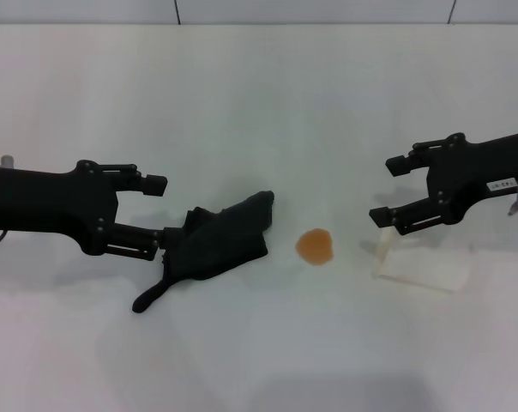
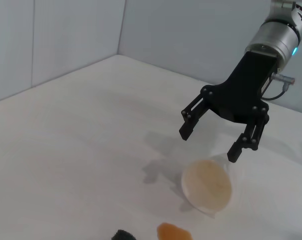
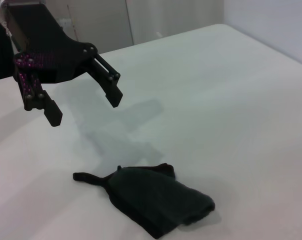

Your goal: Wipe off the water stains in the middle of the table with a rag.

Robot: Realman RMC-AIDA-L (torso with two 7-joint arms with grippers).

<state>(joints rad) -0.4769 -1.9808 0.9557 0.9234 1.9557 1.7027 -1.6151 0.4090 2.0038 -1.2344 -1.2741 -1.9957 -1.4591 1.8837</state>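
Note:
The black rag (image 1: 220, 240) lies crumpled on the white table (image 1: 259, 103), left of centre, with its thin tail pointing toward the front. The small orange-brown water stain (image 1: 315, 246) sits just right of the rag, apart from it. My left gripper (image 1: 160, 210) is open and empty, hovering at the rag's left end. The right wrist view shows it (image 3: 86, 107) raised above the rag (image 3: 151, 197). My right gripper (image 1: 385, 190) is open and empty, right of the stain. The left wrist view shows the right gripper (image 2: 211, 142), the stain (image 2: 173, 232) and a rag corner (image 2: 123, 235).
A translucent whitish plastic cup (image 1: 422, 262) lies on its side under and in front of the right gripper; its mouth faces the stain in the left wrist view (image 2: 207, 184). A grey wall borders the table's far edge.

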